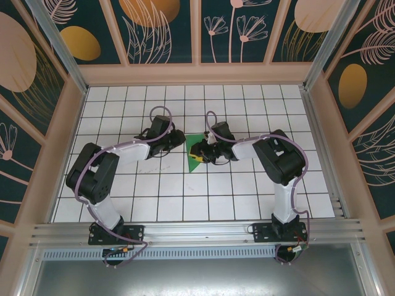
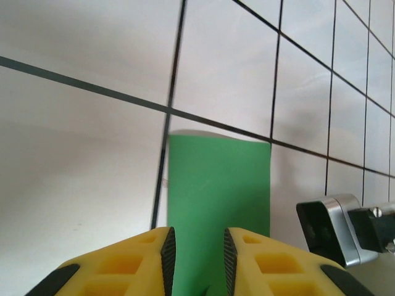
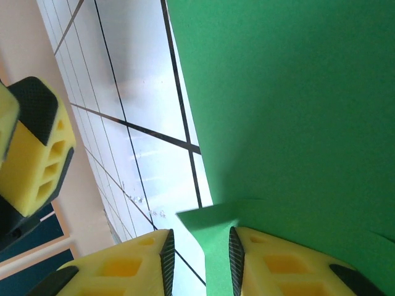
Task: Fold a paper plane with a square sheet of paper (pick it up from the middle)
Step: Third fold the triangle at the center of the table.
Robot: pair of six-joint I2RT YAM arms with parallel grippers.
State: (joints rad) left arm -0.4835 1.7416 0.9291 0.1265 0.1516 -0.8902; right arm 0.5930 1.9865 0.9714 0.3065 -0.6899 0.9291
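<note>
Smooth green paper (image 2: 219,197) lies on a white gridded worktop (image 2: 74,154); yellow left fingers (image 2: 145,246) hover near it and right fingers (image 3: 278,250) straddle it loosely, slightly parted.

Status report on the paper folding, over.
Left gripper slightly open, green paper beyond its jaws. Right gripper slightly open, straddling a paper flap. Paper lying on the table, nothing blocking.

2 black-and-white arms (image 1: 99,176) carry lilac cables (image 1: 123,147) and yellow fingers (image 2: 117,265).

White grid-tiled table (image 1: 247,185), black lines, green paper (image 1: 195,140) resting at its middle
</note>
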